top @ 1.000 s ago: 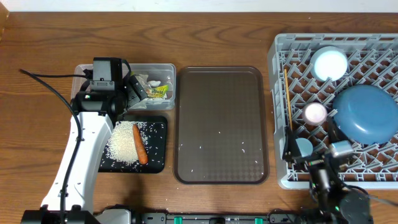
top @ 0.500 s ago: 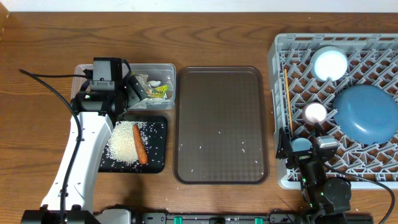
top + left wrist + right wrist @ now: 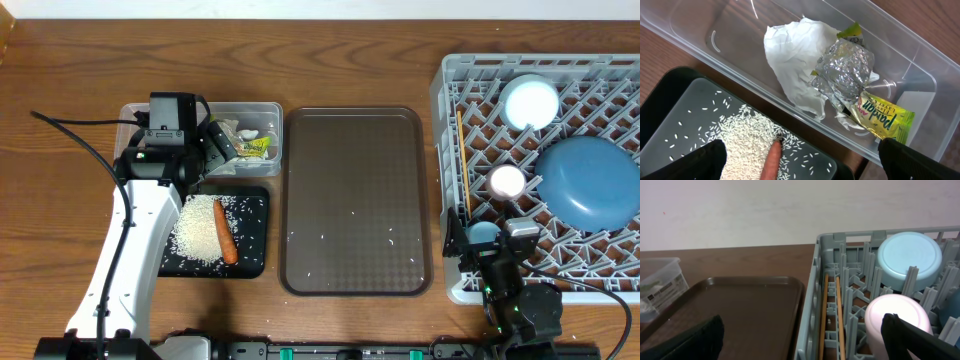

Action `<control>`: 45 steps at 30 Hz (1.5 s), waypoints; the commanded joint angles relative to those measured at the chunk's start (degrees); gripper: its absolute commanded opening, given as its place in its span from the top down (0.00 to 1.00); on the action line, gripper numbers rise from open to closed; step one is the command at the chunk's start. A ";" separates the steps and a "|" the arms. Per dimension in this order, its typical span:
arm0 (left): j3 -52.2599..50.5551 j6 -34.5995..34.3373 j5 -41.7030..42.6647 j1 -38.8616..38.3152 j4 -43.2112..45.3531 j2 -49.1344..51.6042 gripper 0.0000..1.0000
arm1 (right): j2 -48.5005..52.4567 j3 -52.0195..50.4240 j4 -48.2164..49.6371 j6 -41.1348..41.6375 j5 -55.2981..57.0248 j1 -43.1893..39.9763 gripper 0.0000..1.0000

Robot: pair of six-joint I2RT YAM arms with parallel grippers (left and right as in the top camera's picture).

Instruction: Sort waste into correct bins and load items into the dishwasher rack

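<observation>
The brown tray lies mid-table, with open wood beyond its far edge. Across a narrow gap on its left sit two containers. The clear box at the far end holds crumpled paper and a yellow-green wrapper. The black tray at the near end holds rice and a carrot.

Just right of the brown tray stands the grey rack, cut off at the picture's edge. It holds the light-blue cup, bowl, pink cup and chopsticks.

The left gripper, jaws wide and empty, hovers where box and black tray meet, unmoved. The right gripper, also wide and empty, has come down at the rack's near corner beside the brown tray. Its arm hides much of the blue cup.
</observation>
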 commanded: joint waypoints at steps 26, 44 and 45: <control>0.42 0.57 -0.68 -0.04 -0.28 -32.61 0.00 | -0.55 -0.17 -0.17 0.59 0.61 -0.48 0.01; -14.25 -0.17 -0.63 -3.48 -12.02 -73.55 0.00 | -0.55 -0.17 -0.15 0.59 0.59 -0.48 0.01; -16.98 -0.57 -0.66 -3.48 -10.40 -74.97 0.00 | -0.55 -0.17 -0.17 0.59 0.59 -0.48 0.01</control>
